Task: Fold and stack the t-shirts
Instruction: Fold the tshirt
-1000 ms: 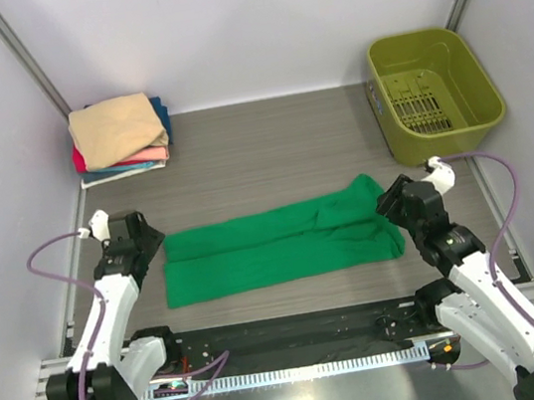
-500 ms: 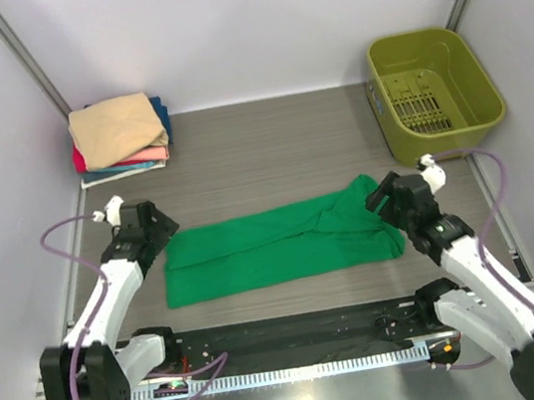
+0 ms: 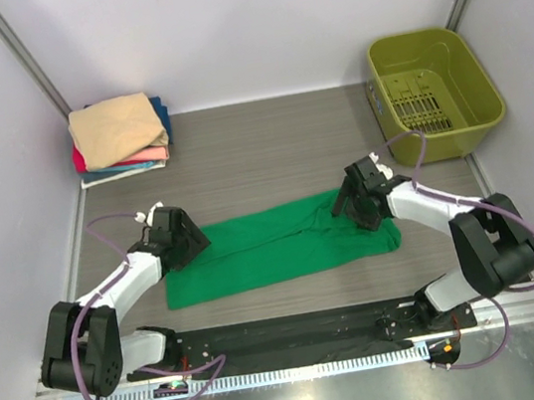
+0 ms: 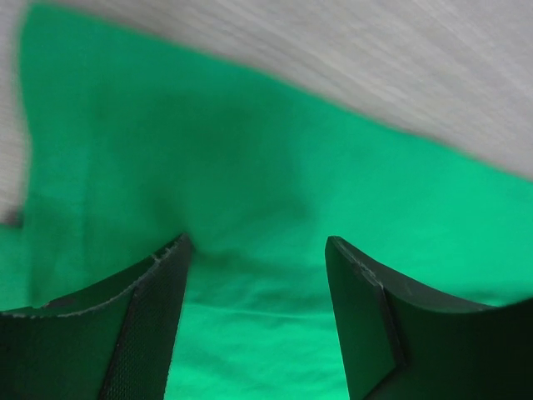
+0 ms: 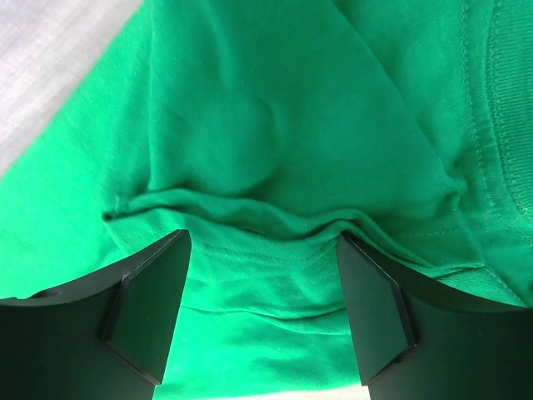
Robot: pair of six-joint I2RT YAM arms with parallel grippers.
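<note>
A bright green t-shirt [image 3: 274, 244] lies folded lengthwise in a long strip across the middle of the table. My left gripper [image 3: 191, 242] is low over its left end, jaws open, with green cloth between the fingers [image 4: 158, 317]. My right gripper [image 3: 346, 204] is low over the shirt's right end, jaws open, straddling a fold of cloth [image 5: 266, 225] beside the collar seam. A stack of folded shirts [image 3: 122, 136], tan on top with pink, red and blue below, sits at the back left.
An olive-green plastic bin [image 3: 432, 95] stands at the back right. White walls close in the table on the left, back and right. A black rail [image 3: 287, 333] runs along the near edge.
Both arms have swung inward and down onto the shirt, the left gripper to its left end and the right gripper to its right end. The shirt's ends have shifted slightly.
</note>
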